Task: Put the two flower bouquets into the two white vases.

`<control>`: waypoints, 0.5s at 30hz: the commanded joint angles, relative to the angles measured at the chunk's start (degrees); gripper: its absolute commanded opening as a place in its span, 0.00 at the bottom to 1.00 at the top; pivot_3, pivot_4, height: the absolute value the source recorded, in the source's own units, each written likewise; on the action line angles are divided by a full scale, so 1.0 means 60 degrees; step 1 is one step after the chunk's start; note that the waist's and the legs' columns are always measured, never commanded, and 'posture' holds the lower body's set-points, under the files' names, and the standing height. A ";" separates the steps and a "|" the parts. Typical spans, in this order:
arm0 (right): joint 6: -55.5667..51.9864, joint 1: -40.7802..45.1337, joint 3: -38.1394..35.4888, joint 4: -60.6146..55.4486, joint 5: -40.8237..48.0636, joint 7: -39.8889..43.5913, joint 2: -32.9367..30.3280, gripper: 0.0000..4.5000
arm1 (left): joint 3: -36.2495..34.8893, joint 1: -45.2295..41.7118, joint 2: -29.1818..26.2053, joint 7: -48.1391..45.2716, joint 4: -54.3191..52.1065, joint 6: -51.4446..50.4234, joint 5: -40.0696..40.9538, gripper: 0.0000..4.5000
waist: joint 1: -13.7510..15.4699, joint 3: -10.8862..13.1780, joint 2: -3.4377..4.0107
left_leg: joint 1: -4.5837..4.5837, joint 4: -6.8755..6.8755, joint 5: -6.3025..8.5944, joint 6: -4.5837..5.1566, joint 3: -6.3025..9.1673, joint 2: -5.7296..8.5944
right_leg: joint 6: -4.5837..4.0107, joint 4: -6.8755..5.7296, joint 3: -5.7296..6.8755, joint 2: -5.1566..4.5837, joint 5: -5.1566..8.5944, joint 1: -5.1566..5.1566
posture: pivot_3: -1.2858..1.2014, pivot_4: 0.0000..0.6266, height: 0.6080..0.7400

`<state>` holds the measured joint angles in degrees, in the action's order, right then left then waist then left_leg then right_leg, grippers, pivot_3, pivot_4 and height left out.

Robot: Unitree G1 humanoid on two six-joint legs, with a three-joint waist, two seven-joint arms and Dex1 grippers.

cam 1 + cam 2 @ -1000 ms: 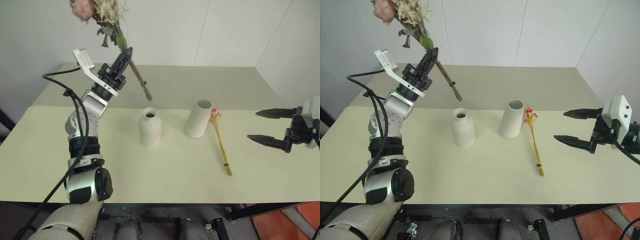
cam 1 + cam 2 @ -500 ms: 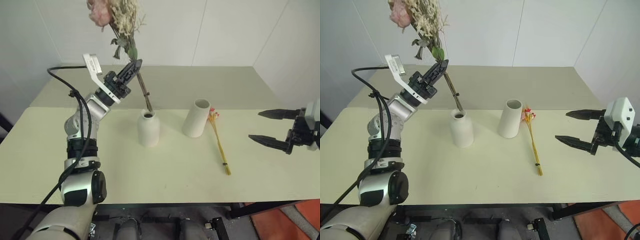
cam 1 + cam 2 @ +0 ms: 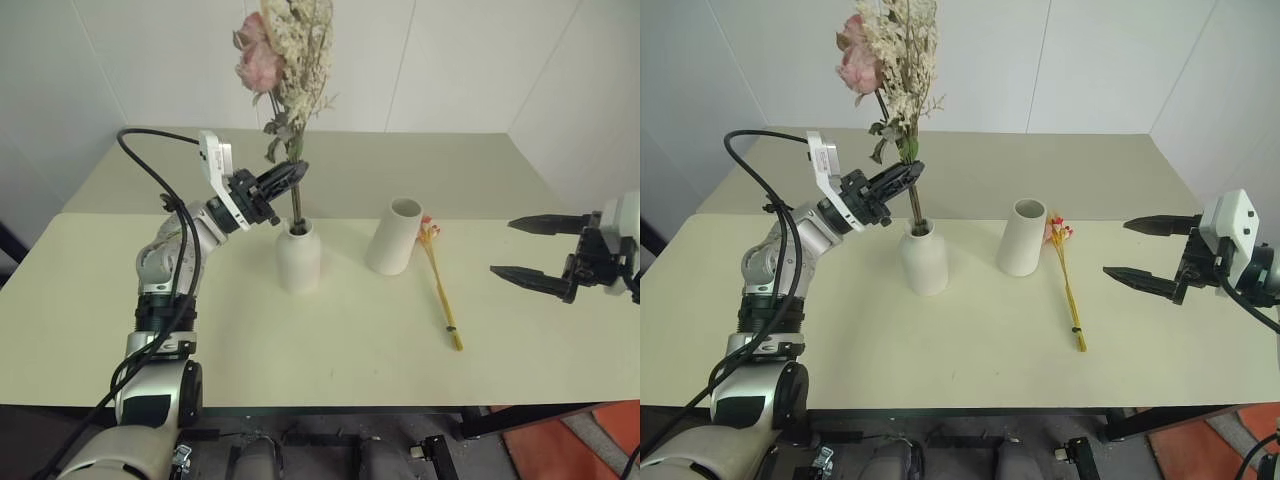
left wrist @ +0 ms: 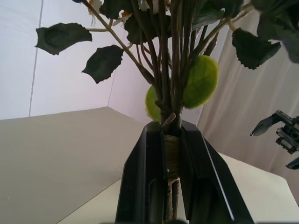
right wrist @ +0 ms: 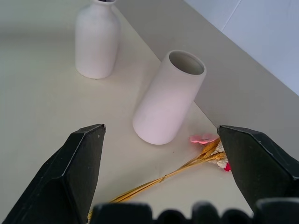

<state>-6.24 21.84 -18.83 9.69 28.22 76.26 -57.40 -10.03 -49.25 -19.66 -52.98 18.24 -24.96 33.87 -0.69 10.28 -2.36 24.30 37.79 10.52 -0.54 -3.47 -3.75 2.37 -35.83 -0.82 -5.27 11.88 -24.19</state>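
My left gripper (image 3: 292, 173) is shut on the dark stems of the bushy bouquet (image 3: 283, 52), which stands nearly upright with its stem ends inside the neck of the bottle-shaped white vase (image 3: 298, 257). The left wrist view shows the stems (image 4: 172, 144) pinched between the two black fingers. The wide-mouthed white vase (image 3: 394, 237) stands to the right, with nothing in it. The slim bouquet (image 3: 440, 282) of yellow stems and small red blossoms lies flat on the table just right of that vase. My right gripper (image 3: 535, 248) hovers open at the table's right side, apart from everything.
The cream table (image 3: 330, 350) has a second tabletop behind it and white walls beyond. A black cable (image 3: 160, 215) loops along the left arm. Bare tabletop lies in front of both vases.
My left gripper has swung down and to the right, turning the bushy bouquet from tilted to nearly upright and lowering its stems into the bottle-shaped vase. The right gripper has stayed put.
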 commanded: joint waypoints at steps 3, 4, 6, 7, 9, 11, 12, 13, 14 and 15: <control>0.0236 -0.0092 -0.0416 -0.0146 0.0085 -0.0069 -0.0098 1.00 | 0.0388 0.0413 -0.0262 -0.0505 -0.0853 0.0354 -0.0234 0.24 | -0.0009 0.0000 0.0000 | 0.0000 0.0000 0.0000 0.0000 0.0000 -0.0001 | 0.0001 0.0000 0.0000 0.0000 0.0001 -0.0002 | 0.52 0.24 1.00; 0.0247 -0.0105 -0.0425 -0.0136 0.0084 -0.0067 -0.0104 1.00 | 0.0424 0.0480 -0.0285 -0.0552 -0.0940 0.0364 -0.0248 0.31 | -0.0009 0.0000 0.0000 | 0.0003 0.0000 0.0000 0.0000 0.0000 -0.0001 | -0.0001 0.0000 -0.0001 0.0000 0.0000 -0.0004 | 0.52 0.24 1.00; 0.0265 -0.0106 -0.0420 -0.0114 0.0074 -0.0075 -0.0109 1.00 | 0.0483 0.0662 -0.0396 -0.0665 -0.1109 0.0250 -0.0240 0.45 | -0.0010 0.0000 0.0000 | 0.0003 0.0000 0.0000 0.0000 0.0000 -0.0001 | -0.0001 0.0000 -0.0001 0.0000 0.0000 -0.0006 | 0.52 0.24 1.00; 0.0273 -0.0092 -0.0411 -0.0094 0.0069 -0.0074 -0.0113 1.00 | 0.0542 0.0755 -0.0470 -0.0725 -0.1168 0.0254 -0.0309 0.52 | -0.0008 0.0000 0.0000 | 0.0002 0.0000 0.0000 0.0000 0.0000 -0.0002 | -0.0001 -0.0001 -0.0001 0.0001 0.0000 -0.0004 | 0.52 0.24 1.00; 0.0295 -0.0062 -0.0367 -0.0087 0.0046 -0.0094 -0.0103 1.00 | 0.0615 0.1083 -0.0685 -0.0743 -0.1351 0.0290 -0.0495 0.67 | -0.0012 -0.0001 0.0002 | -0.0001 0.0000 0.0000 0.0000 0.0000 -0.0002 | 0.0001 -0.0002 -0.0001 0.0001 0.0001 -0.0003 | 0.52 0.24 1.00; 0.0322 -0.0010 -0.0314 -0.0045 0.0022 -0.0097 -0.0092 1.00 | 0.0607 0.1387 -0.0958 -0.0868 -0.1679 0.0211 -0.0468 0.82 | -0.0031 -0.0001 0.0002 | -0.0003 0.0000 0.0000 0.0000 -0.0001 -0.0003 | 0.0001 -0.0002 -0.0003 0.0000 0.0002 -0.0003 | 0.52 0.24 1.00; 0.0330 0.0015 -0.0292 -0.0022 0.0013 -0.0094 -0.0088 1.00 | 0.0600 0.1494 -0.1081 -0.0928 -0.1850 0.0163 -0.0426 0.88 | -0.0033 -0.0001 0.0002 | -0.0003 -0.0001 0.0000 0.0001 -0.0001 -0.0004 | 0.0001 -0.0002 -0.0003 0.0001 0.0002 -0.0003 | 0.52 0.24 1.00; 0.0342 0.0053 -0.0260 0.0019 -0.0001 -0.0083 -0.0084 1.00 | 0.0621 0.1576 -0.1255 -0.1003 -0.2011 0.0006 -0.0375 0.96 | -0.0027 -0.0001 0.0002 | -0.0001 -0.0001 0.0000 0.0001 -0.0001 -0.0006 | 0.0000 -0.0002 -0.0003 0.0002 0.0002 -0.0006 | 0.52 0.24 1.00; 0.0355 0.0102 -0.0220 0.0076 -0.0023 -0.0073 -0.0080 1.00 | 0.0722 0.1646 -0.1468 -0.1085 -0.2137 -0.0080 -0.0459 1.00 | -0.0020 -0.0001 0.0002 | 0.0000 -0.0001 0.0000 0.0001 -0.0001 -0.0007 | 0.0000 -0.0003 -0.0002 0.0002 0.0002 -0.0007 | 0.52 0.24 1.00; 0.0348 0.0166 -0.0156 0.0138 -0.0055 -0.0072 -0.0075 1.00 | 0.0878 0.1737 -0.1735 -0.1203 -0.2256 -0.0071 -0.0657 1.00 | -0.0017 -0.0001 0.0002 | 0.0001 0.0000 0.0000 0.0001 -0.0001 -0.0008 | 0.0000 -0.0003 -0.0002 0.0002 0.0002 -0.0007 | 0.52 0.24 1.00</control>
<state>-5.39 21.53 -18.88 10.55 27.97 76.11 -57.41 -5.47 -38.31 -28.02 -58.77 8.57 -25.31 30.74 -0.79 10.28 -2.35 24.30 37.79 10.52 -0.53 -3.48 -3.79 2.37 -35.84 -0.83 -5.27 11.89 -24.22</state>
